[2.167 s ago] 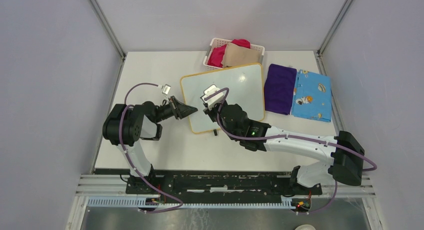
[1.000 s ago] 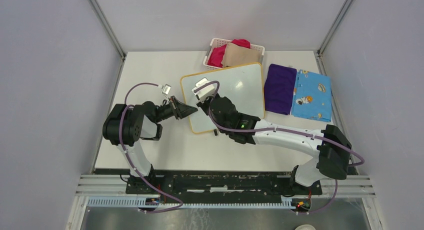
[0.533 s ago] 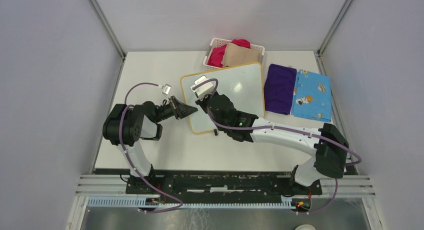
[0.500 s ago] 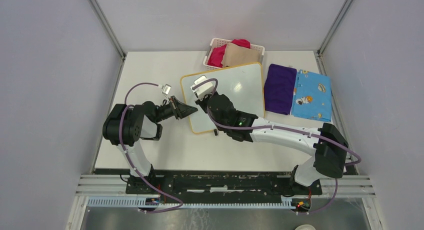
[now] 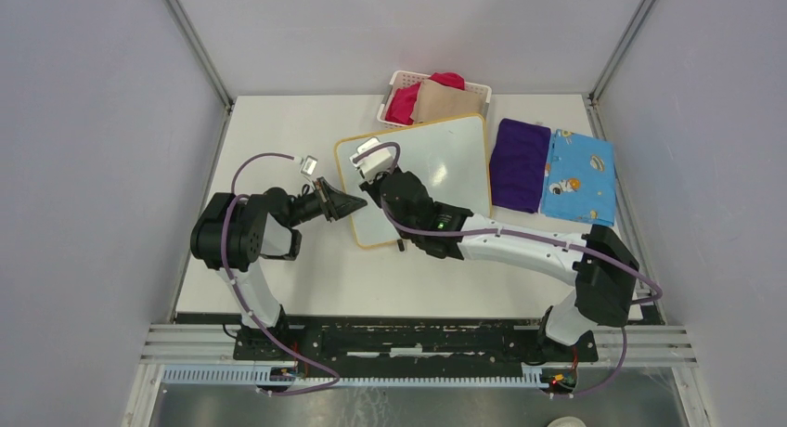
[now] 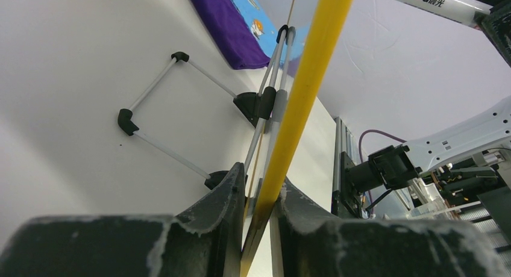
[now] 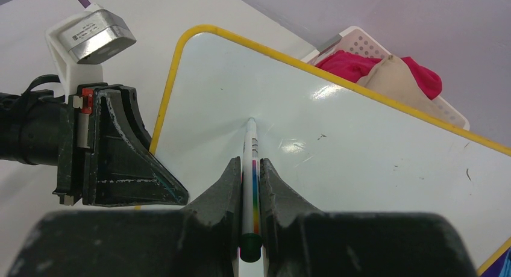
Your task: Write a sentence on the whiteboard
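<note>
the whiteboard (image 5: 455,158) sits in the middle of the table (image 5: 278,130), turned a little askew. its far edge is just in front of a white basket (image 5: 399,79) and its right edge is just beside a folded purple cloth (image 5: 520,162). it is a white rectangle with a thin yellow frame and rounded corners. in the right wrist view the whiteboard (image 7: 361,150) has a glossy face that looks plain white, with soft glare and a few tiny dark specks.

from the left wrist the frame of the whiteboard (image 6: 307,78) is seen edge-on as a yellow bar. under it is a thin wire stand (image 6: 156,126) with black corner pieces resting on the table, so the board is propped up off the surface.

the left gripper (image 5: 353,204) reaches in from the left. in its own view the left gripper (image 6: 258,183) has its fingers pressed close on either side of the yellow edge, gripping the frame.

the right gripper (image 5: 379,187) hangs over the board's upper left part. in the right wrist view the right gripper (image 7: 249,165) is nearly closed and pinches a marker (image 7: 251,144). the marker has a white barrel, a coloured stripe and a dark green back end. its tip touches the board on the open white face, in from the edges.

the basket holds a red cloth (image 5: 404,102) and a tan cloth (image 5: 441,100). a blue patterned cloth (image 5: 580,176) lies against the purple one on its right.
</note>
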{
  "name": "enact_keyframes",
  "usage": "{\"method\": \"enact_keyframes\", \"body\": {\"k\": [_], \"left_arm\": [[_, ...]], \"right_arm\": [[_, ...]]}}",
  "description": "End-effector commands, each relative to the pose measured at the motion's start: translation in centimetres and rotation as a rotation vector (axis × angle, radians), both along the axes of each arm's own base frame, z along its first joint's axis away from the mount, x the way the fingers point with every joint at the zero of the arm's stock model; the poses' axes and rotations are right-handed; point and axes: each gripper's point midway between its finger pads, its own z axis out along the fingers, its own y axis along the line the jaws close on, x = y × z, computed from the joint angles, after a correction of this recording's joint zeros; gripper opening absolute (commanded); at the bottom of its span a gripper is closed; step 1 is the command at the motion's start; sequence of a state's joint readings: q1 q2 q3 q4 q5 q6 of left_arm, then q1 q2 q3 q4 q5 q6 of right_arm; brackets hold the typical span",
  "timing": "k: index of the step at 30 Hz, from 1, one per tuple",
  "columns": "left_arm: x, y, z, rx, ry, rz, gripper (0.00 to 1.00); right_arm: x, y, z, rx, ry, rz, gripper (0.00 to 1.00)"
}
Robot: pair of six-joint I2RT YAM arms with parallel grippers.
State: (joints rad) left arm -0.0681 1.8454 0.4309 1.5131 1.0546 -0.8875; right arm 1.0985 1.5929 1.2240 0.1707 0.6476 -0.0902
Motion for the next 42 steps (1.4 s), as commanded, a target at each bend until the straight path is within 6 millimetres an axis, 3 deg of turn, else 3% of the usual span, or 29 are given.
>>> {"method": "enact_keyframes", "body": {"k": [1,11,18,32,42], "left_arm": [[0.0,0.0,1.1,-0.002,-0.074,-0.016,0.24],[-0.1,-0.1,1.1,-0.003,-0.075,-0.020,0.24],[-0.2,-0.2,1.1,-0.003,-0.074,-0.022,0.23],[-0.1,-0.2,1.2,-0.002,-0.076,-0.021,0.22],[-0.2,-0.3,1.2,-0.002,-0.076,-0.025,0.22]], "right_arm": [[0.6,0.6,2.0,0.058,-0.018,-0.011,0.00],[0.1,1.8,1.9,0.063,-0.006,0.059,0.00],[-0.3,2.2,0.6,0.028,0.024,0.085,0.00],[0.1,-1.6,-0.5,-0.002,0.030,-0.043,0.00],[-0.6,-2.1,-1.6,-0.014,0.058,-0.022,0.00]]}}
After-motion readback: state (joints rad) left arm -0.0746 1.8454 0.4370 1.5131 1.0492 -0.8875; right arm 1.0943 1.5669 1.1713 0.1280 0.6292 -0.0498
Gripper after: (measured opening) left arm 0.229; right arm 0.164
